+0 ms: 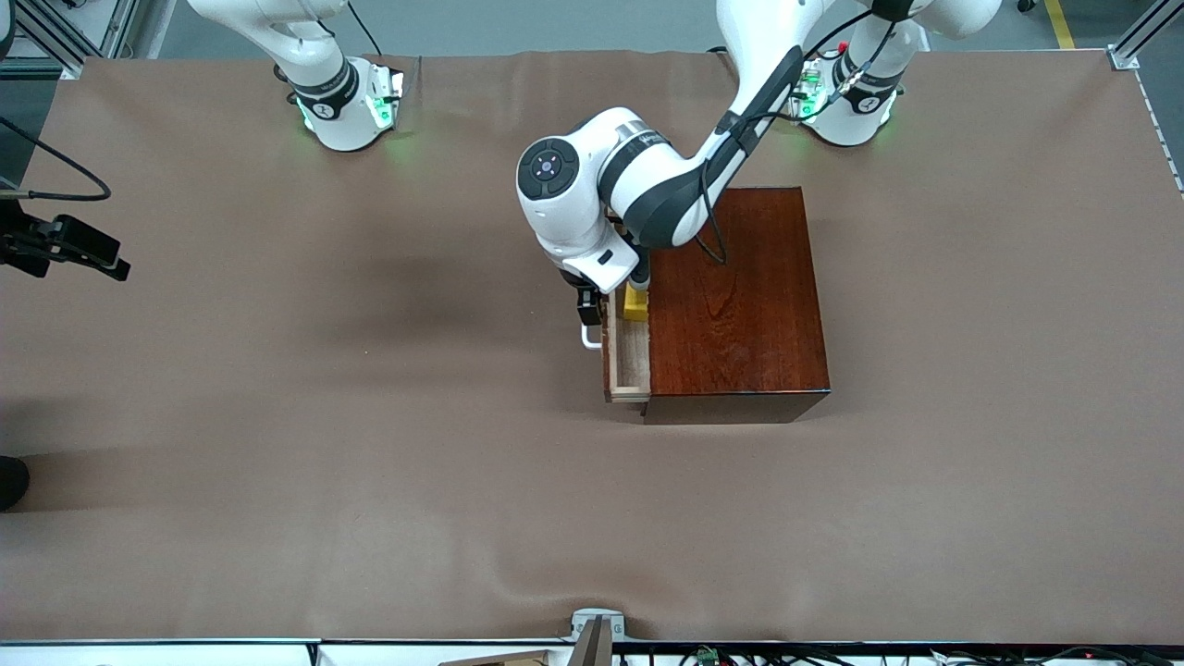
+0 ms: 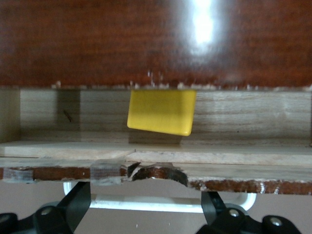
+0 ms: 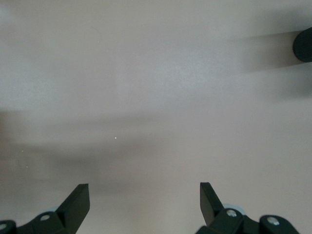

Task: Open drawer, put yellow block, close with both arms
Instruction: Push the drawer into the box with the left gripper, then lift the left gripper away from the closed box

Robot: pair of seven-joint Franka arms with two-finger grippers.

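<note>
The drawer [image 1: 629, 361] stands pulled out of the mahogany box [image 1: 735, 305] toward the right arm's end of the table. The yellow block [image 1: 635, 303] [image 2: 161, 112] lies tilted inside its pale tray [image 2: 58, 117]. My left gripper [image 1: 589, 307] [image 2: 145, 207] is open against the front of the drawer, pushing it shut, and the white bar handle [image 1: 589, 339] [image 2: 170, 203] runs between its fingertips. My right gripper [image 1: 92, 252] [image 3: 145, 202] is open over the bare cloth at the right arm's end, holding nothing.
A brown cloth [image 1: 370, 416] covers the whole table. A dark round thing [image 1: 11, 481] [image 3: 303, 45] shows at the cloth's edge near the right gripper. The left arm's forearm [image 1: 647, 185] crosses above the box's corner.
</note>
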